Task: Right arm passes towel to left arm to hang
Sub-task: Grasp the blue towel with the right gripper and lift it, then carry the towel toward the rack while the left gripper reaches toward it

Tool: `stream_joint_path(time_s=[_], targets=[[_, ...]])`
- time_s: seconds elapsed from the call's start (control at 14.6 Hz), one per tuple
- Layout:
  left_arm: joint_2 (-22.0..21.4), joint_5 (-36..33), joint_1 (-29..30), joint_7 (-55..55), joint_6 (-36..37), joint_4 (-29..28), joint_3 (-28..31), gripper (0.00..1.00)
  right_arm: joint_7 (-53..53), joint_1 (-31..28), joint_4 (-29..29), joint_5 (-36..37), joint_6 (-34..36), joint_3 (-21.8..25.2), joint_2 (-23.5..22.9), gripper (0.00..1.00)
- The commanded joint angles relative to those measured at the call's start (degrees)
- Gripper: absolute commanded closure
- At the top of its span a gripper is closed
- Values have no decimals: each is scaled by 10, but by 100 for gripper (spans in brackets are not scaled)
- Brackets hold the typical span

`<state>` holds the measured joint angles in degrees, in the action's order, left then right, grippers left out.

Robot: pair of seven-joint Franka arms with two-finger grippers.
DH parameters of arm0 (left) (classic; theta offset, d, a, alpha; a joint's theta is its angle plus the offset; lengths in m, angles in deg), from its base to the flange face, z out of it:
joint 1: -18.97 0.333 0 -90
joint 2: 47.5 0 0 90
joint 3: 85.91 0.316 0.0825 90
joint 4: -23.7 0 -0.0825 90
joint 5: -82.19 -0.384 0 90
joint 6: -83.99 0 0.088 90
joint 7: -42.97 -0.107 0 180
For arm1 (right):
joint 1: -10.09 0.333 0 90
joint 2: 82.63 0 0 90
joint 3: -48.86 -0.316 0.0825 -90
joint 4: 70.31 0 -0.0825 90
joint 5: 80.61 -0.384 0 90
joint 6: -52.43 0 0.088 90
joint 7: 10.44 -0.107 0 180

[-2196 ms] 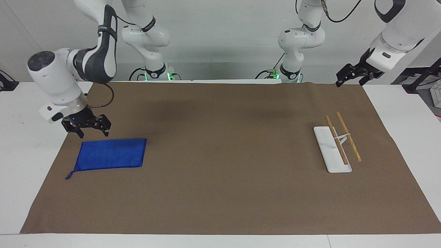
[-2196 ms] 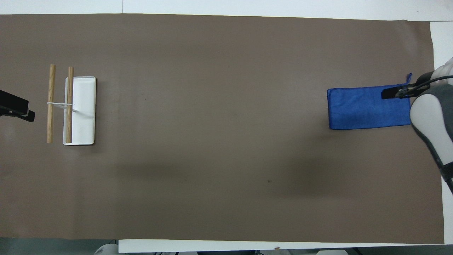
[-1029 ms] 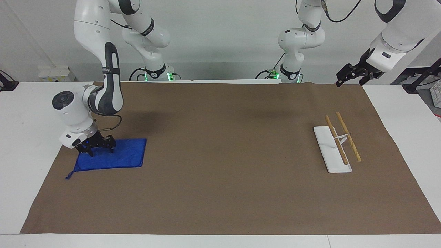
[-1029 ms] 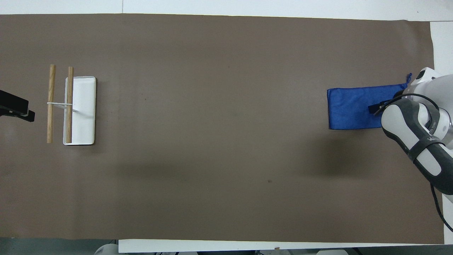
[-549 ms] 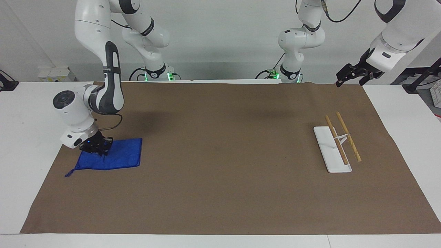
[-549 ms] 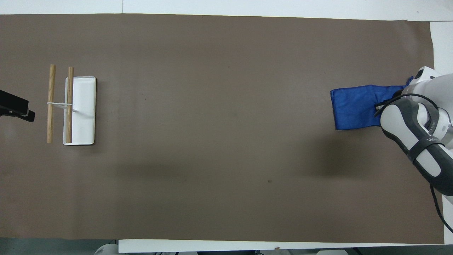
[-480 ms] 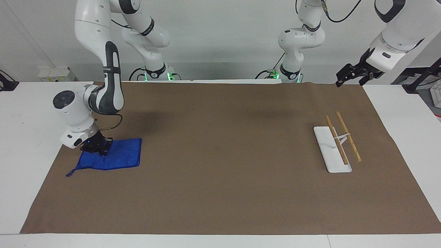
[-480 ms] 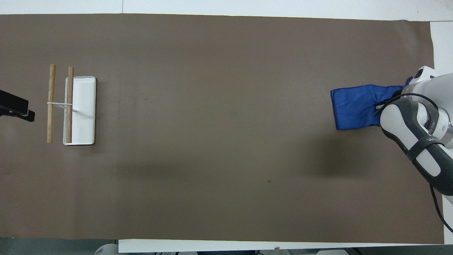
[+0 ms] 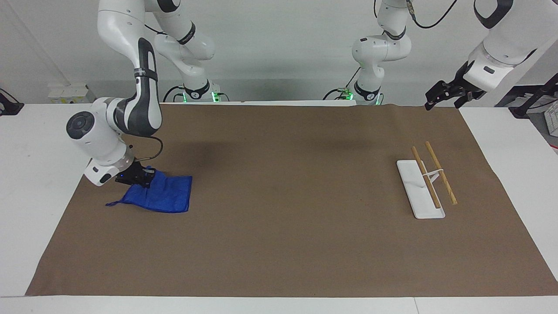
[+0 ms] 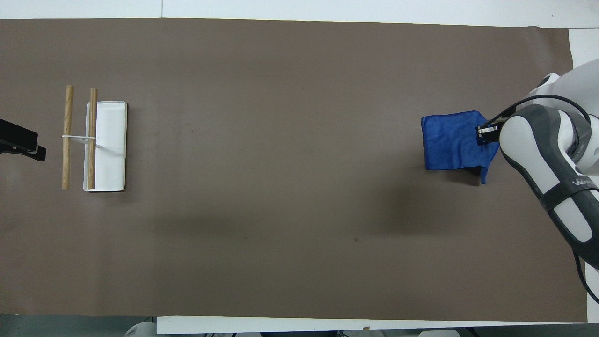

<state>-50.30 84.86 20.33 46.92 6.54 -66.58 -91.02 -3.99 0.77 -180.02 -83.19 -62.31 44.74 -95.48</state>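
Note:
The blue towel (image 9: 168, 198) lies bunched at the right arm's end of the brown mat. One edge is lifted and the rest rests on the mat, with its little loop (image 9: 111, 203) trailing. My right gripper (image 9: 138, 178) is shut on that raised edge; from above the gripper (image 10: 486, 133) sits at the towel's (image 10: 449, 145) edge, half covered by the arm. My left gripper (image 9: 441, 99) waits open and holds nothing, up over the mat's edge at the left arm's end; only its tip (image 10: 28, 147) shows in the overhead view.
A rack with a white base (image 9: 414, 192) and two wooden rods (image 9: 440, 172) stands at the left arm's end of the mat; from above the base (image 10: 112, 145) and rods (image 10: 68, 135) lie beside the left gripper's tip. White tabletop borders the mat (image 9: 283, 226).
The right gripper came down onto the flat towel, shut on its edge and raised it, dragging the towel a little toward the left arm's end and crumpling it. The left arm has stayed still.

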Motion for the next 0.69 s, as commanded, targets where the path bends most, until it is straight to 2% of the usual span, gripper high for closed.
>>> stream_joint_path(time_s=[0.0, 0.21, 0.34, 0.48, 0.62], targets=[[-5, 0, 5, -4, 0, -3, 0, 0, -138, -8, 57, -7, 85, -65, 5, 100], [-5, 0, 5, -4, 0, -3, 0, 0, -347, -9, 106, -7, 144, -151, 6, 100], [-5, 0, 5, -4, 0, -3, 0, 0, -489, -9, 125, -24, 151, -211, 6, 100], [-5, 0, 5, -2, 3, -3, -1, 0, -619, -8, 154, -82, 141, -255, 1, 100], [-7, 0, -2, 4, 2, -7, -1, 0, -694, -6, 165, -148, 117, -281, -5, 100]])
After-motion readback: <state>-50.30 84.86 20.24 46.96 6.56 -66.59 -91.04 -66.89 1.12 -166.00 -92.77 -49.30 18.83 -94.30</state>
